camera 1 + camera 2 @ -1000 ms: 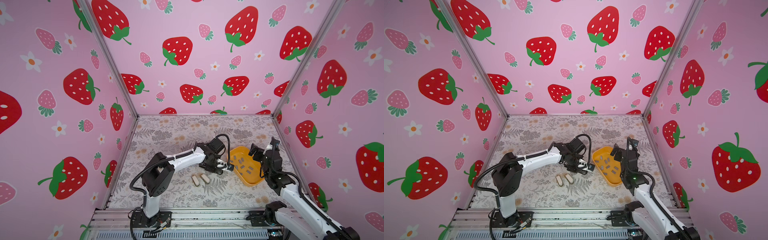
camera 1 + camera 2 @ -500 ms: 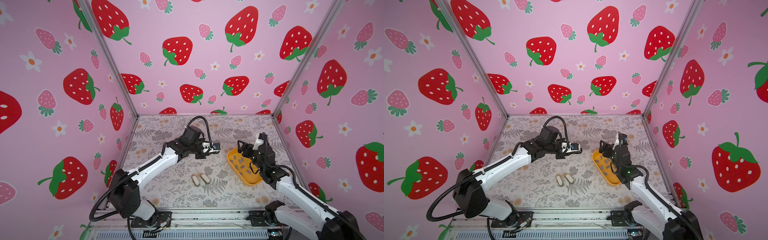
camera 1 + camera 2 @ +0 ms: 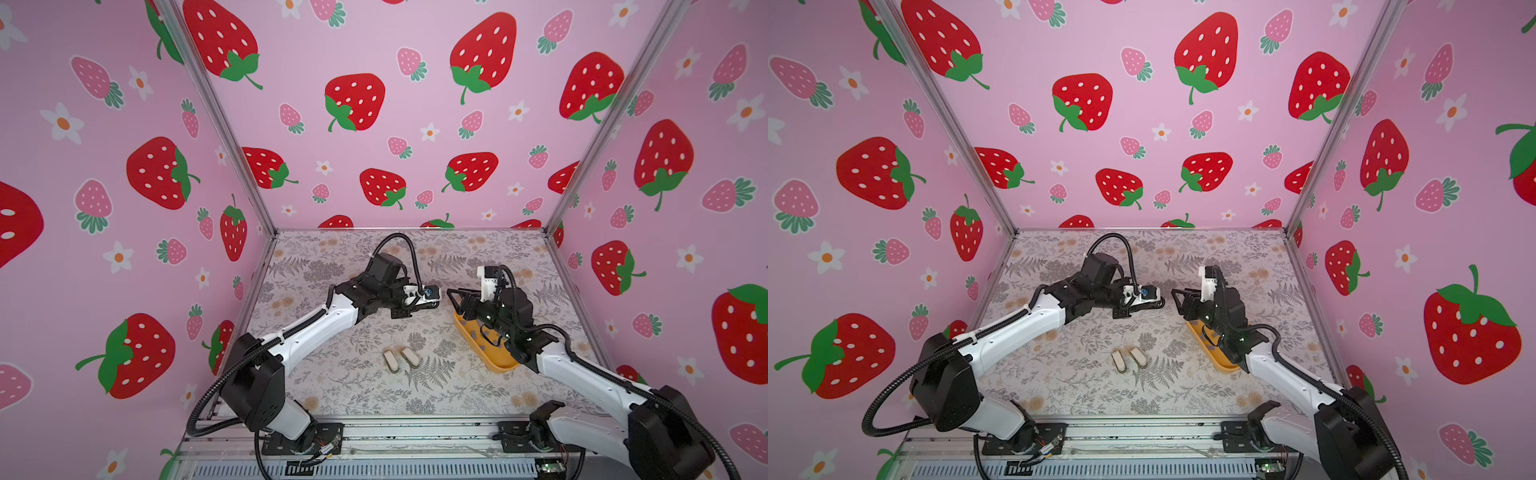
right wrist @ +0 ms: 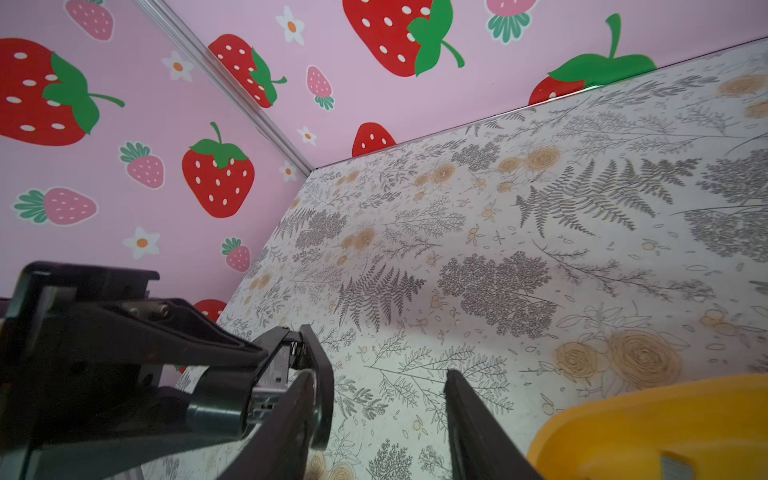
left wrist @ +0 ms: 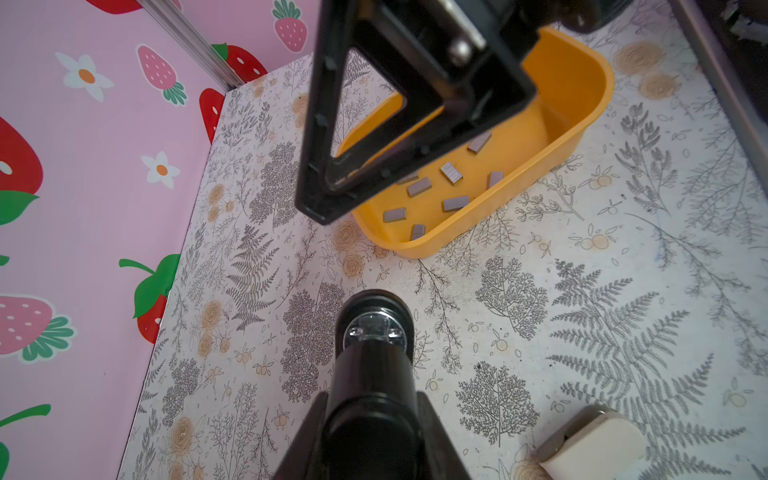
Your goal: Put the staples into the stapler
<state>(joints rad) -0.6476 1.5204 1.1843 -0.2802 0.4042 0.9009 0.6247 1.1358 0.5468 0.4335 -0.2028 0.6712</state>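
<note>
stapler (image 5: 374,365) raised clear of yellow tray (image 5: 575,75)

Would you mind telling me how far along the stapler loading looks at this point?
Done: the left gripper is shut on the stapler, held up in the air. In hand: the right gripper, jaws apart and empty, faces the stapler's free end. Left: the staples lie loose in the yellow tray; none picked up. Whether the magazine is open, I cannot tell.
</note>
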